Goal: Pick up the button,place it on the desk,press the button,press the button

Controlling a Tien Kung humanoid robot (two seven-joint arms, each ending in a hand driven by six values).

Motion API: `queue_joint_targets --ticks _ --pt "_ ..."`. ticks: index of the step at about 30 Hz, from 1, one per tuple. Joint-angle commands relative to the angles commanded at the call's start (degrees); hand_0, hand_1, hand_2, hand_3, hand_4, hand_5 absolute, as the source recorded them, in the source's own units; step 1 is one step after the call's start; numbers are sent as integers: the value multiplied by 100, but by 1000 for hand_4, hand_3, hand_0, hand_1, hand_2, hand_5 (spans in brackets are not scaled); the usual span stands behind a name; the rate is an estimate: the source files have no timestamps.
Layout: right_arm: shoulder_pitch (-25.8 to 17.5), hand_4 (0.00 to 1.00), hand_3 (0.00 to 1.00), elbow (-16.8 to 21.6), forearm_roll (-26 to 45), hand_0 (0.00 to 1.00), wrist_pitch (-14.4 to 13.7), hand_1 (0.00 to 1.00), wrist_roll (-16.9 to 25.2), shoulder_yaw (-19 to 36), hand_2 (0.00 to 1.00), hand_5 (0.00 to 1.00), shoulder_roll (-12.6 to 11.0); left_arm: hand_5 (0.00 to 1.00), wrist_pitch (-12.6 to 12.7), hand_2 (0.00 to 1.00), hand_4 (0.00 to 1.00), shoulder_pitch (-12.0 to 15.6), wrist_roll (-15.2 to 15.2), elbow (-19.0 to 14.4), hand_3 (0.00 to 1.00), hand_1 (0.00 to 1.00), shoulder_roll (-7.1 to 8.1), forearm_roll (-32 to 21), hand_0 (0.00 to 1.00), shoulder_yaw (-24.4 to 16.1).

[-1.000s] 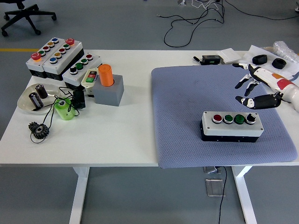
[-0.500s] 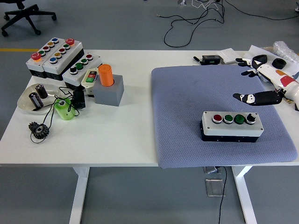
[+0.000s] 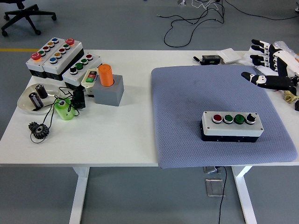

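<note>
The button box sits on the blue mat on the counter, untouched. The right hand hovers well apart from it near the mat's far right corner, fingers apart, holding nothing.

**Button box on the mat, right hand raised at the far right**

A four-button box sits flat on the blue-grey mat covering the right half of the white worktop. Its caps run red, green, green, then black. The right hand hovers above the mat's far right corner, fingers spread, holding nothing, well apart from the box. More button boxes stand at the worktop's far left.
</note>
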Motion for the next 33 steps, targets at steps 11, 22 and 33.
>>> queue_joint_targets --ticks 11,22,33 --pt "-48 790 898 -81 2644 832 -50 828 135 124 886 270 -16 994 4 507 285 -19 13 7 477 531 3 21 612 -23" --pt "-28 793 894 -89 4255 820 -117 821 245 208 877 263 -2 993 5 510 285 -54 13 6 477 533 5 30 613 -57" --pt "-6 787 888 -77 4324 812 -139 816 299 292 873 249 -16 992 4 511 285 -62 7 9 478 533 -7 10 613 -51"
